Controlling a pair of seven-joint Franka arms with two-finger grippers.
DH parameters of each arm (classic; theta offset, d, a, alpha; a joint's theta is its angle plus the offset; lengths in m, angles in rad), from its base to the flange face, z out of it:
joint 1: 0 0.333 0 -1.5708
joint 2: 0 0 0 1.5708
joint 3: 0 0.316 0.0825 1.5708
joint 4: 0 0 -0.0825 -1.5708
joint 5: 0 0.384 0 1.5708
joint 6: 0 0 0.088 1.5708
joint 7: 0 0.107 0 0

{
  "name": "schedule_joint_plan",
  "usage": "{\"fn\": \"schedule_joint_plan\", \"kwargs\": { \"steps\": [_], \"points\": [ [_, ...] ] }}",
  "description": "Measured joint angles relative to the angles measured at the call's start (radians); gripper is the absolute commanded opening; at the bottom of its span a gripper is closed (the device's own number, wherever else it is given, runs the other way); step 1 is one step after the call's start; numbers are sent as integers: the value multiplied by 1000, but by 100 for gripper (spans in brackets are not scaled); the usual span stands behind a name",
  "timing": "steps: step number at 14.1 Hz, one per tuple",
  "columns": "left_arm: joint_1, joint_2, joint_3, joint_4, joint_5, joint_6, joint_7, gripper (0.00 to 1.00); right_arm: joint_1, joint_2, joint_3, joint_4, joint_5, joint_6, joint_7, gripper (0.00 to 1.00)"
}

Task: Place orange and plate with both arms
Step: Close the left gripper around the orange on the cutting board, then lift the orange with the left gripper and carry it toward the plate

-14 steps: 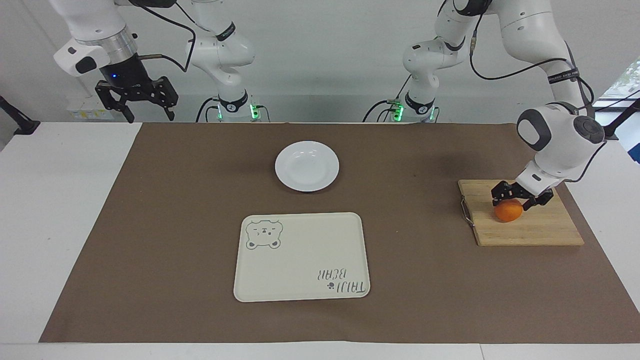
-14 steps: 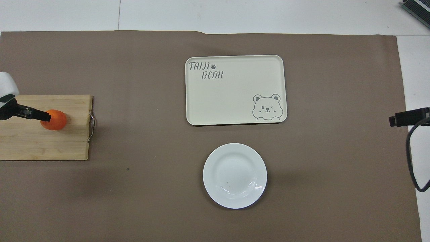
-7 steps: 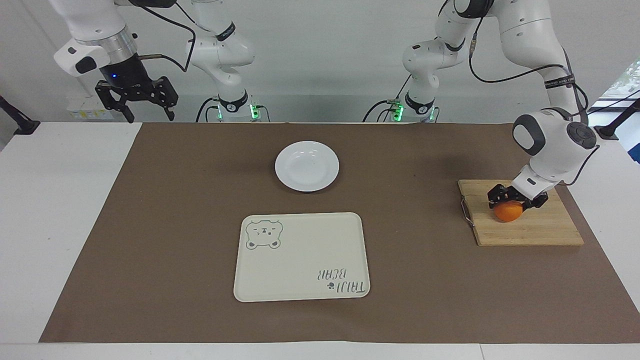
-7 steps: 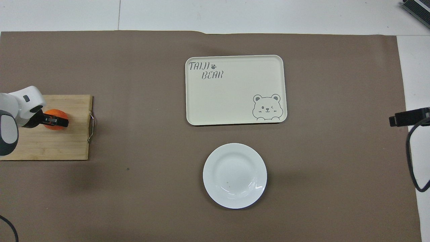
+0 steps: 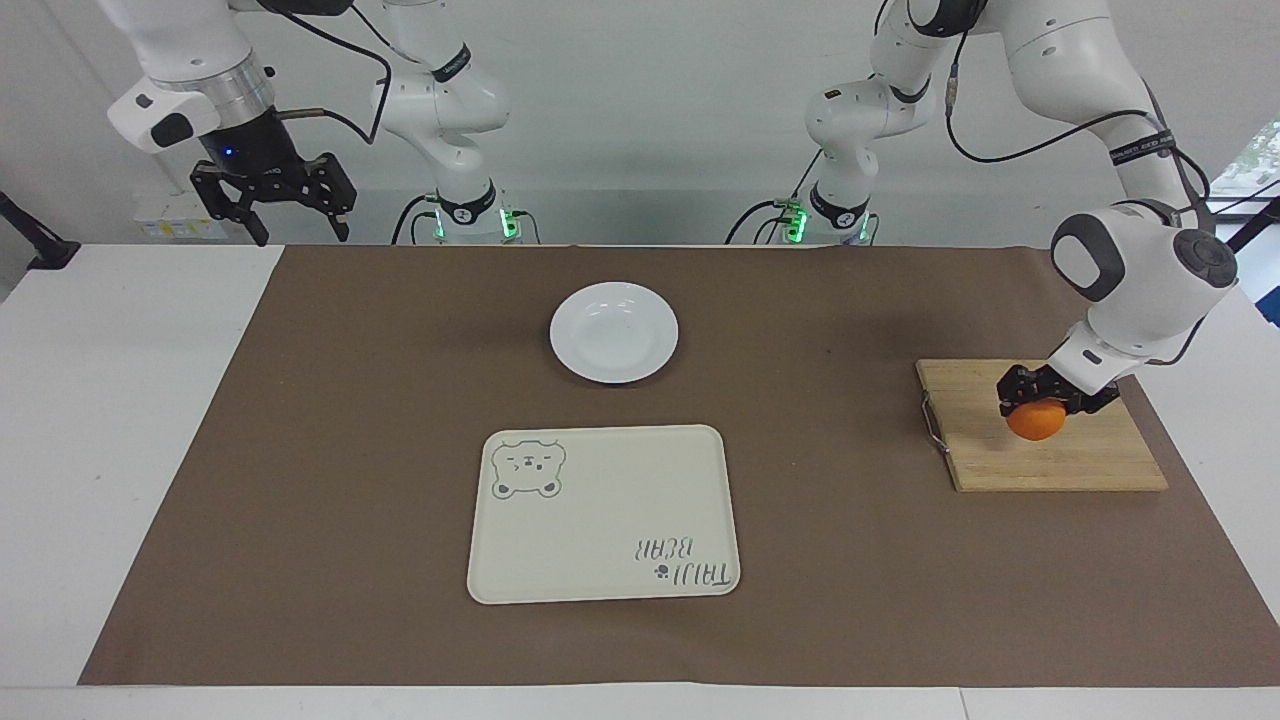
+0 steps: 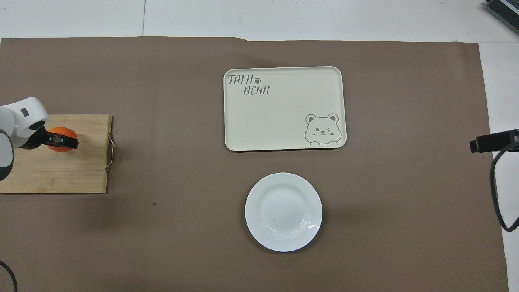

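My left gripper is shut on the orange, a small bright fruit, low over the wooden cutting board at the left arm's end of the table. From above, a finger of the left gripper crosses the orange; whether the fruit still touches the board I cannot tell. The white plate sits in the middle of the brown mat, close to the robots, also seen as the plate. My right gripper hangs open, raised above the right arm's end of the table.
A cream tray with a bear print lies farther from the robots than the plate, shown from above as the tray. The cutting board has a metal handle on its side toward the tray.
The left gripper has shut on the orange and carried it a little toward the left arm's end of the board. The right arm has not moved.
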Motion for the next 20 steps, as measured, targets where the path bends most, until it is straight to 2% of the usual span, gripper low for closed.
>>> {"fn": "schedule_joint_plan", "kwargs": {
  "steps": [8, 14, 20],
  "points": [
    [-30, -110, -6, 193, 0, -319, -104, 0, 0, 0, 0, 0, 0, 0, 0, 100],
    [-148, -172, -15, 210, 0, -375, -298, 0, 0, 0, 0, 0, 0, 0, 0, 100],
    [-362, -188, -23, 210, 0, -406, -532, 0, 0, 0, 0, 0, 0, 0, 0, 100]
  ]
}}
